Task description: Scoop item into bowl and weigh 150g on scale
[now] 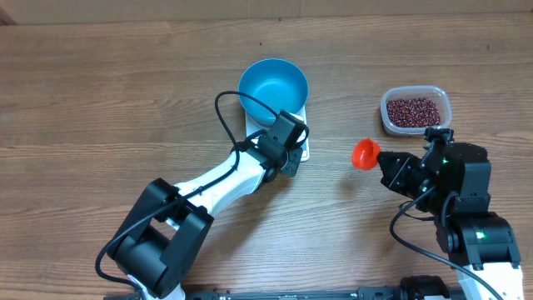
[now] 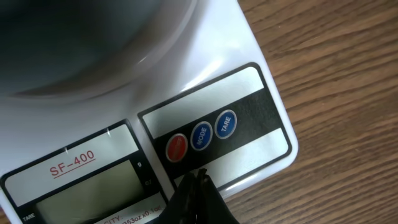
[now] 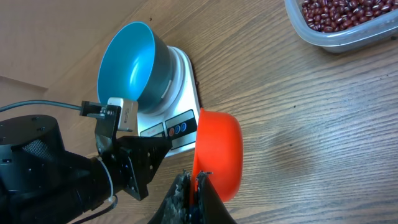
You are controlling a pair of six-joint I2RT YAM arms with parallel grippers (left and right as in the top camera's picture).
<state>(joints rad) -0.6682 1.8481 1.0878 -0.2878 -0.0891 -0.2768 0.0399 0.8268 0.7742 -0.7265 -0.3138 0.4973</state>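
A white scale [image 3: 183, 74] sits near the middle of the wooden counter [image 1: 125, 75]. A bright blue bowl [image 1: 273, 86] stands on it, covering most of the platform toward the far edge. Along the near edge of the scale runs a display [image 2: 81, 202] under a label reading SF-400. Beside the display is a dark strip with three round buttons: a red button [image 2: 176, 147], a blue MODE button [image 2: 200, 135] and a blue TARE button [image 2: 226, 124].

The left claw [image 2: 199, 180] reaches in from the near left, its two fingers pressed together with nothing between them. The tip hangs at the near edge of the button strip, just below the red button and the MODE button. I cannot tell from here whether it touches the scale.

Off to the right, the right claw [image 3: 194, 186] is clamped on the handle of a red scoop [image 3: 217, 152]. It holds the scoop above the counter, in the gap between the scale and the tub [image 1: 387, 121].

The beans [image 1: 414, 109], small and dark red, lie as a loose layer in that clear plastic tub. The tub stands at the far right of the counter, well apart from the bowl and the scale. The scoop hangs near the tub's near left corner, without touching it.
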